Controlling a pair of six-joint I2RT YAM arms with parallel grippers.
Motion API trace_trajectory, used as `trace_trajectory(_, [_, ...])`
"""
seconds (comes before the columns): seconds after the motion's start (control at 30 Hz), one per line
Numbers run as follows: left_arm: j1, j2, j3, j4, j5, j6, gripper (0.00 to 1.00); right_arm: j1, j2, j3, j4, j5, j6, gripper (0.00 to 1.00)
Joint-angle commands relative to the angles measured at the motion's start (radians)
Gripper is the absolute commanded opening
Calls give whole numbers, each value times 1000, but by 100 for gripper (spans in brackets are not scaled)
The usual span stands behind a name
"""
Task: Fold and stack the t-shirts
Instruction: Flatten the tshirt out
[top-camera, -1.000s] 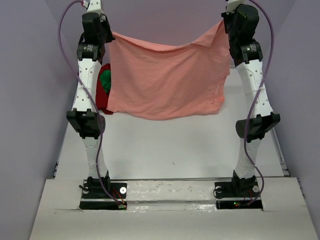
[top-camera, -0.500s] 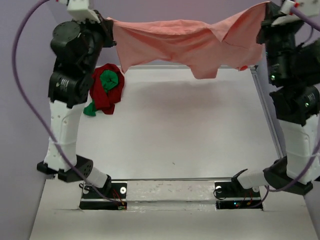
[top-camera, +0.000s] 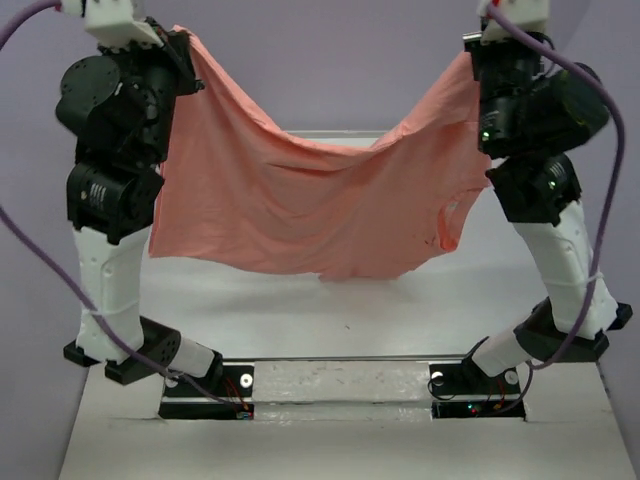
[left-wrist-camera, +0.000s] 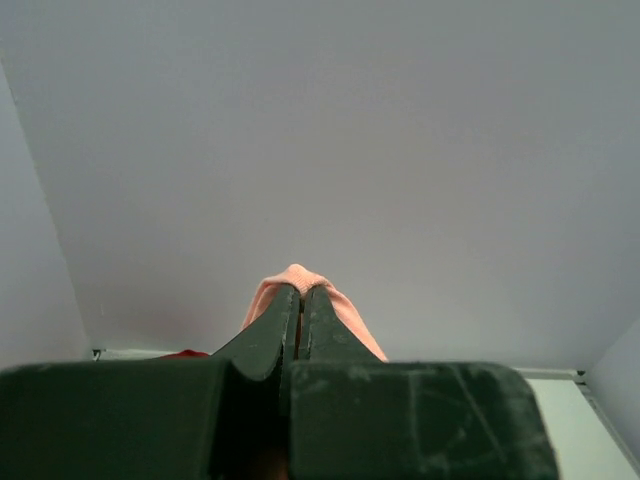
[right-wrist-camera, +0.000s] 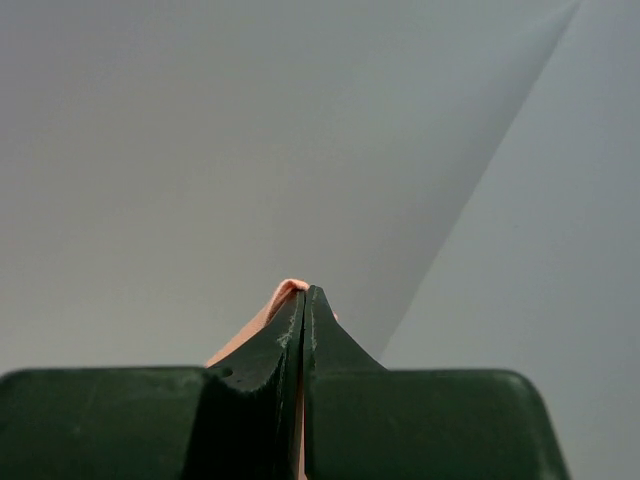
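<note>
A large salmon-pink t-shirt (top-camera: 310, 210) hangs in the air between my two arms, sagging in the middle, its lower hem above the white table (top-camera: 330, 315). My left gripper (top-camera: 180, 38) is shut on the shirt's upper left corner, and pink cloth (left-wrist-camera: 345, 315) bulges past its closed tips (left-wrist-camera: 300, 290). My right gripper (top-camera: 472, 60) is shut on the upper right corner, where a fold of pink cloth (right-wrist-camera: 268, 312) shows beside its tips (right-wrist-camera: 303, 295). A sliver of dark red cloth (left-wrist-camera: 185, 353) lies low at the left in the left wrist view. The hanging shirt hides the table's far left.
Purple walls close the space at the back and on both sides. Both arm bases (top-camera: 205, 383) (top-camera: 478, 383) are bolted at the near edge. Purple cables (top-camera: 40, 270) loop off the arms. Both elbows stand raised, close to the side walls.
From hanging at the far side, the shirt was lifted high. It now droops nearer and lower, covering the red and green heap seen earlier at the far left.
</note>
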Motion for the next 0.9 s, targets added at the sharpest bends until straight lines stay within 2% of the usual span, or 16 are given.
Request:
trace_trajectory(0.0, [16,171,103,11,31,15,0,-9,109,98,70,-12,-60,0])
trace_trajectory(0.13, [95,375,227,28,128,-26,0,-120,241,219,20,-98,26,0])
trace_trajectory(0.17, [133,409,262,48,173,-37,0,-194,291,245,-23,-151,101,0])
trace_trajectory(0.27, [207,519,296,103,258,-77,0,-321,364,310,-95,-265,242,0])
trace_trajectory(0.43, [260,627,309,155,323,-97,0,-424,495,385,-131,-392,357,0])
trace_trajectory(0.67, [293,603,309,174,344,-118,0,-463,478,399,-155,-431,407,0])
trace_trajectory(0.87, [269,422,189,125,317,-109,0,-451,284,257,-194,-406,431,0])
